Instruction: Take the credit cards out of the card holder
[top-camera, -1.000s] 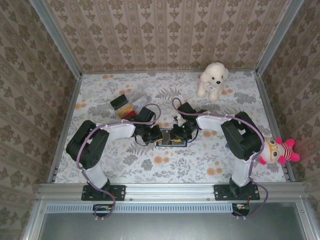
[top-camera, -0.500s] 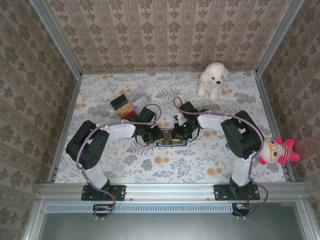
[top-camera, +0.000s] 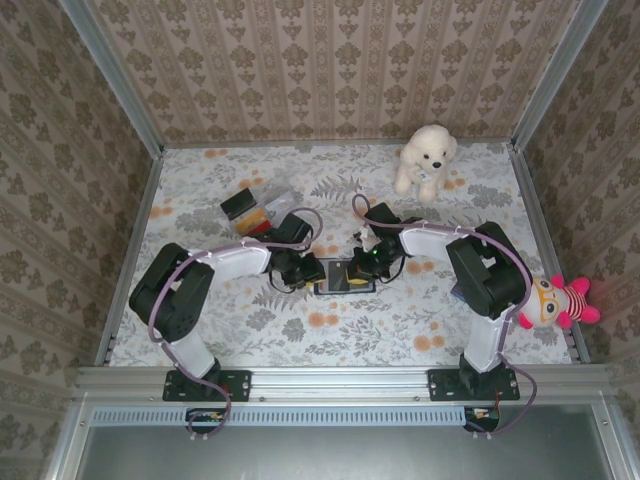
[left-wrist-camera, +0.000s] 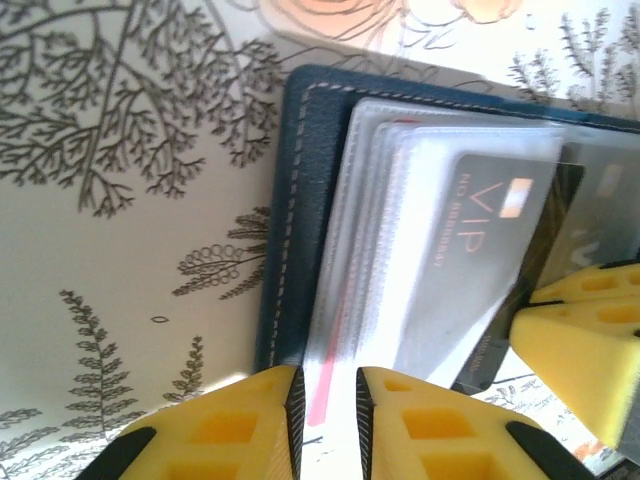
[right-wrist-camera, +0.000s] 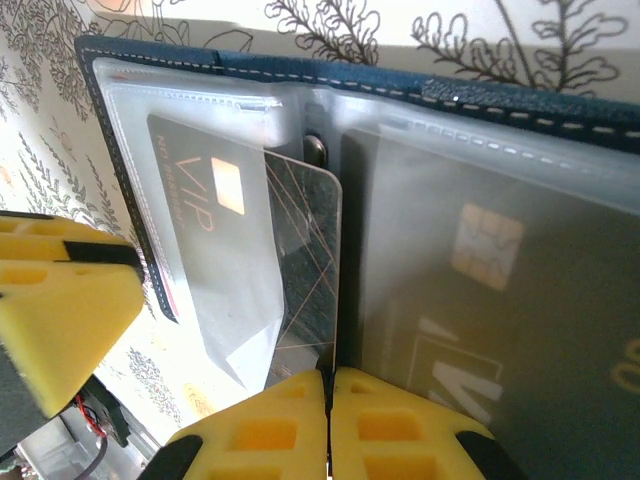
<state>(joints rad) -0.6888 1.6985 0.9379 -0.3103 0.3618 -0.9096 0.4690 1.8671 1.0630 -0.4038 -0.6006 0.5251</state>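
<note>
The card holder (top-camera: 341, 279) lies open and flat at mid-table, between the two grippers. The black card (right-wrist-camera: 300, 270) is drawn part-way out of its clear sleeve (right-wrist-camera: 215, 200). One corner is clamped by the right gripper (right-wrist-camera: 328, 415), whose jaws are closed on it. The left gripper (left-wrist-camera: 326, 410) is set at the opposite edge, jaws narrow, with the sleeve edges between them, apparently to pin the holder. A chip card (right-wrist-camera: 480, 270) sits fully sleeved in the other half, so the task is judged to be at an early stage. The black card is to be freed and the others extracted. Open table (top-camera: 330, 345) is available on the near side. The clear plastic box (top-camera: 270, 200) lies near the left arm, while the plush dog (top-camera: 425, 158) and doll (top-camera: 560, 303) are well apart
</note>
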